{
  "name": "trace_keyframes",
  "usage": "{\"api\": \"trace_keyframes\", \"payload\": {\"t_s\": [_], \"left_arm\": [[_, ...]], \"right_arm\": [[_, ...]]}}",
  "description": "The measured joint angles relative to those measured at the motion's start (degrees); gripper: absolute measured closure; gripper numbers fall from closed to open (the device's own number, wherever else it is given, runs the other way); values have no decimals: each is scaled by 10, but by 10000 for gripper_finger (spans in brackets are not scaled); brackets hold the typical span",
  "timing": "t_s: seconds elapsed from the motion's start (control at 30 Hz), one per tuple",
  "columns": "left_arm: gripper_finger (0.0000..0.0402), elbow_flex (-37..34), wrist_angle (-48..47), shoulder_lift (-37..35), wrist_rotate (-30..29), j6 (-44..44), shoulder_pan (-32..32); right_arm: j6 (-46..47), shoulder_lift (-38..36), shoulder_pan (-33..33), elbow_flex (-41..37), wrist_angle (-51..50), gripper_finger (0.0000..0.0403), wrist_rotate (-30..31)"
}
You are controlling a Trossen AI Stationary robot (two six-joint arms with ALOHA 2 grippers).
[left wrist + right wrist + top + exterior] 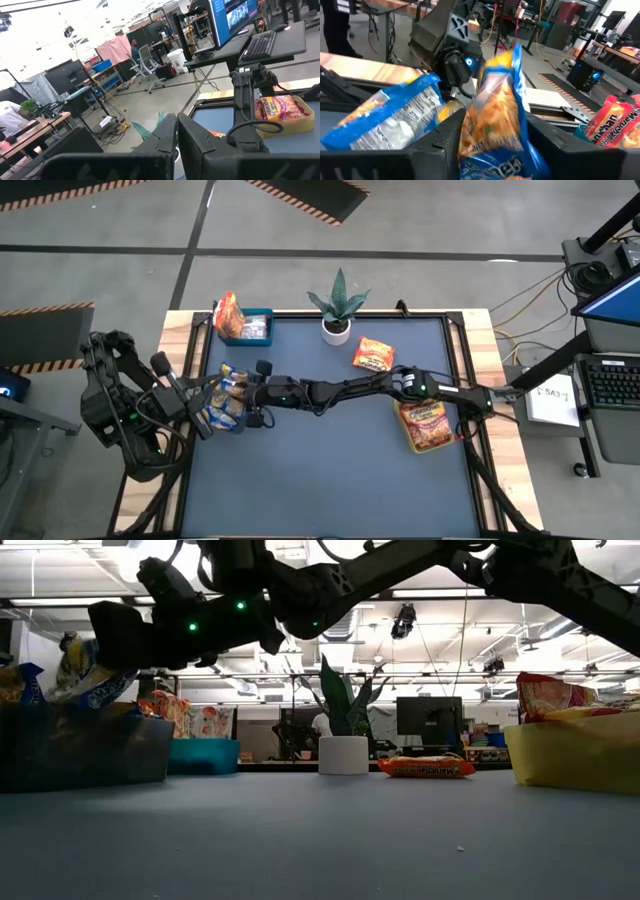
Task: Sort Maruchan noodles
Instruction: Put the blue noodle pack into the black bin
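Right gripper (492, 145) in the right wrist view: fingers opening around a yellow-and-blue packet (495, 115), crinkled, standing up between them. Just past it a second yellow-and-blue packet (385, 117) lies on its side. Beyond those, the left arm's base, and an orange-red packet (615, 122) at the frame edge.

High view gives the layout the wrist view lacks: right arm (350, 388) stretched across the blue table (330, 470) to the left side, gripper over the dark blue bin (205, 415) that holds the yellow-and-blue packets (228, 395). Yellow-green bin (412, 442) on the right side holds orange-red packets (428, 425). One loose orange-red packet (373, 355) lies flat near the potted plant (337, 310). Teal bin (262, 315) at the far left corner has more packets (230, 315) in it.

Low view adds height: gripper is above the dark bin (85, 750), packet tops poking over the rim. Loose packet (428, 767) lies flat, beside the plant pot (343, 754). Yellow-green bin (575, 752) on the right.

Left gripper (177, 137): fingers closed together, nothing between them; left wrist view looks across at the yellow-green bin (305, 120). The arm is parked off the table's left edge.
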Motion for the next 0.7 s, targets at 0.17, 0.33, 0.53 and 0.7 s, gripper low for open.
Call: {"api": "trace_keyframes", "payload": {"t_s": [0.17,0.33,0.53,0.7], "left_arm": [[402,0,0,0,0,-4,0],[402,0,0,0,0,-25,0],[402,-4,3,3,0,-35,3],[402,-4,5,13,0,-63,3]], "right_arm": [[13,0,0,0,1,211,-6],[-9,0,0,0,-3,193,-71],[-1,0,8,0,-16,200,-110],[-1,-8,7,0,-76,208,-79]]}}
